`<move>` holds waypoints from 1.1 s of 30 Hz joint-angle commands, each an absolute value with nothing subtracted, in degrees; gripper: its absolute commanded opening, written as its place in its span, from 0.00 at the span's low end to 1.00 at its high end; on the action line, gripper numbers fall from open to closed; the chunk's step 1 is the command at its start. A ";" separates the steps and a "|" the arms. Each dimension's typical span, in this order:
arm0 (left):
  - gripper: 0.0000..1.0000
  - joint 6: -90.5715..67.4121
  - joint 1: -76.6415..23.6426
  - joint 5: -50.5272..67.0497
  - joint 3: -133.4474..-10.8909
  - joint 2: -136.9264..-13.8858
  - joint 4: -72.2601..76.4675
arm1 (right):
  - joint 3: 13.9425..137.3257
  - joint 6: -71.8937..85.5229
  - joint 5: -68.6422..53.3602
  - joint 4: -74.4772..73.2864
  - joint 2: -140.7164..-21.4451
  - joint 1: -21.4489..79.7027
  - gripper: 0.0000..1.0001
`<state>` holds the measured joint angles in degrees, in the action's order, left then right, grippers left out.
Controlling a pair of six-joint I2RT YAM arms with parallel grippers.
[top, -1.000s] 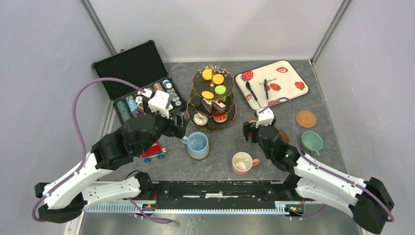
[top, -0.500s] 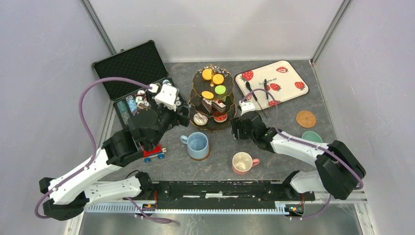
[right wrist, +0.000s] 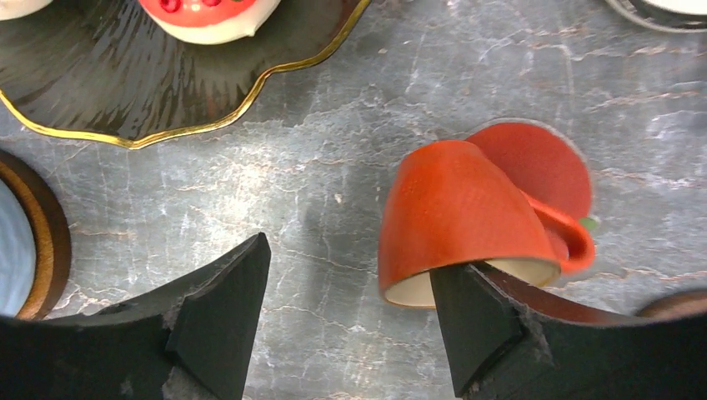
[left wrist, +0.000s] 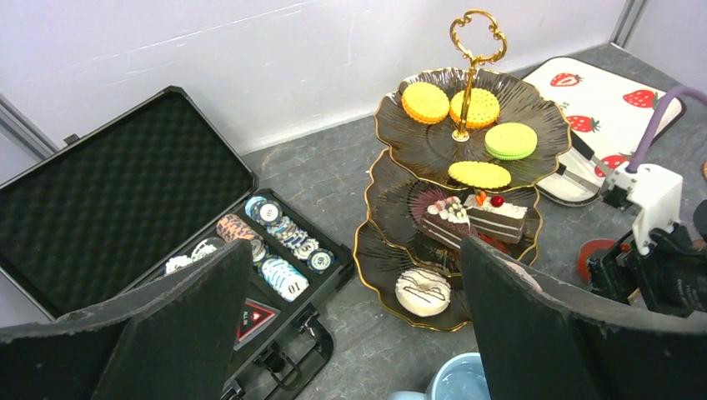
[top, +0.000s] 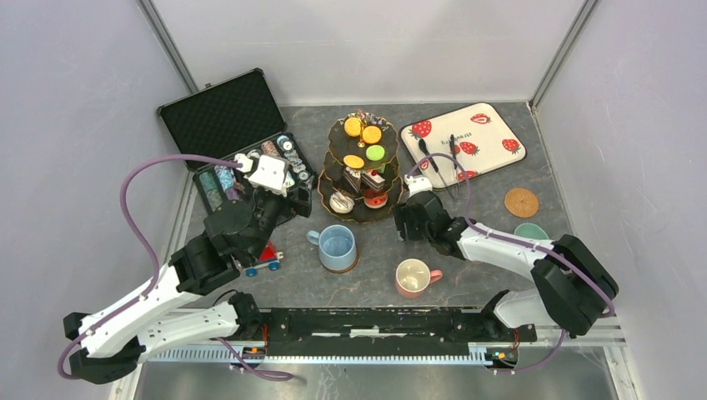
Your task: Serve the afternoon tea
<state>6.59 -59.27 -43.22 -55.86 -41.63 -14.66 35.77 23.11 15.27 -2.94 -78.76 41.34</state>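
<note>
The little orange-red cup [right wrist: 454, 221] lies tipped over on the grey desk [right wrist: 333, 167], just beside one finger of the right hand [right wrist: 348, 258], spread and empty.

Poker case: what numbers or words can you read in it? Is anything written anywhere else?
"10": on a blue-and-white chip in the case.
Other chips: "5" on one; most numbers too small to read.
Red triangle sticker in the case: unreadable.
Tray: faint writing, too blurred to read.
</note>
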 commanded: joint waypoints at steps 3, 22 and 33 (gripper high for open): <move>1.00 8.04 -59.46 -43.24 -55.03 -43.12 -11.43 | 38.26 19.94 19.63 -3.23 -76.80 39.98 0.77; 1.00 8.04 -59.41 -42.89 -54.14 -45.83 -11.25 | 43.49 12.74 21.57 -6.59 -79.23 38.94 0.13; 1.00 7.63 -59.44 -42.67 -53.70 -46.10 -10.89 | 53.28 10.85 26.90 -29.37 -84.35 37.29 0.12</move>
<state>7.14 -59.29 -42.96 -53.98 -46.13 -13.63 49.93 12.25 24.77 -21.54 -81.76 38.83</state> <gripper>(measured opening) 0.996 0.154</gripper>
